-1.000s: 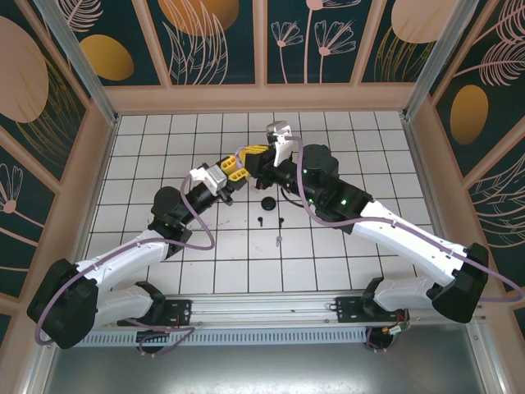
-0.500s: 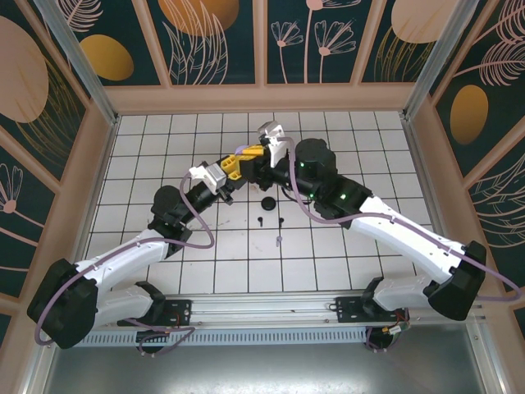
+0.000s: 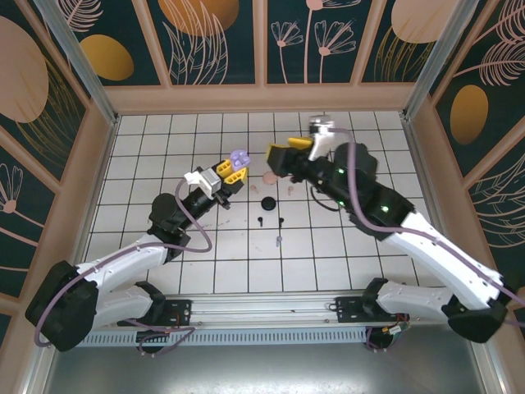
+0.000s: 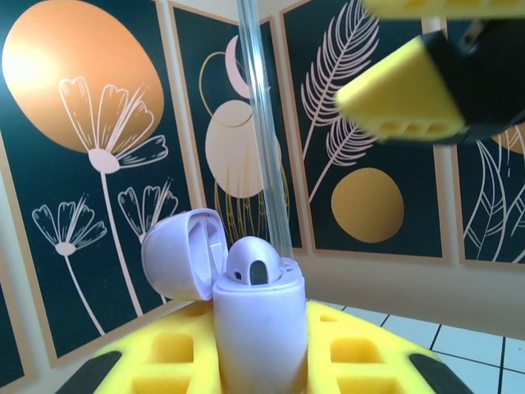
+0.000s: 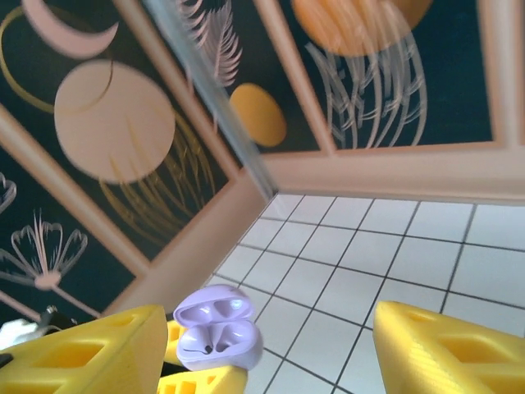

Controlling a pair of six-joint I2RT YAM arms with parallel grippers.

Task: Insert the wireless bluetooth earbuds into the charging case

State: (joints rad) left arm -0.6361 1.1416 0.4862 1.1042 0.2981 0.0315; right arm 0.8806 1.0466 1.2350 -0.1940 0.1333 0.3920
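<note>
My left gripper [image 3: 233,169] is shut on a light purple charging case [image 3: 239,158], held upright above the floor with its lid swung open. A purple earbud [image 4: 254,267] sits in one slot of the case [image 4: 261,328], between yellow fingers [image 4: 361,349]. My right gripper [image 3: 280,154] hangs a short way to the right of the case, open, with nothing between its fingers [image 5: 447,349]. From that wrist the open case [image 5: 218,332] lies ahead on the left. Another purple earbud [image 3: 280,240], pink earbuds [image 3: 269,176] and black earbuds [image 3: 259,220] lie on the tiles.
A small round black object [image 3: 266,203] lies on the white tiled floor [image 3: 164,148] below the two grippers. Wooden-framed painted walls [image 3: 262,98] close in the floor at the back and sides. Both arms reach over the middle tiles.
My right gripper has opened and drawn back to the right, away from the purple case. The left gripper has kept its hold on the case and shifted slightly.
</note>
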